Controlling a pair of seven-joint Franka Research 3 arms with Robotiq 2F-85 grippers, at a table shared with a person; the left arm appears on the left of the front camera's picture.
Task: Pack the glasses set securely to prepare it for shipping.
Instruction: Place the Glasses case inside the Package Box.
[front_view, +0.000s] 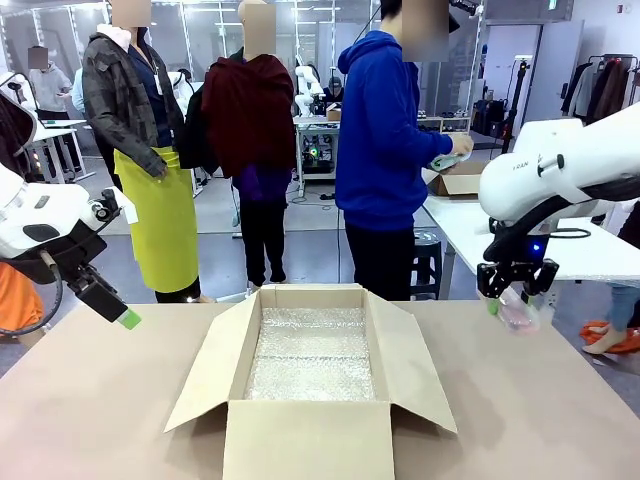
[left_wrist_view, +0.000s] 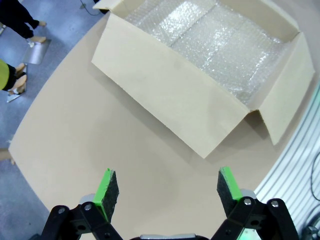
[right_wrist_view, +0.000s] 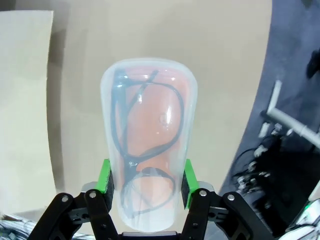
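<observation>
Case (right_wrist_view: 149, 135), clear-white with pink inside and dark glasses showing through, is sitting clamped between the green pads of the right claw (front_view: 515, 300), its rounded end sticking out past the fingertips. That claw is hanging well above the worktop (front_view: 100, 400), with the open cardboard box (front_view: 300, 435) well apart on the robot's left of it. Bubble wrap (front_view: 312, 355) is lining the box floor. Left claw (left_wrist_view: 167, 187) is hovering over bare worktop with fingers spread wide and nothing between them, the box lying ahead of its fingertips, near but not touching.
</observation>
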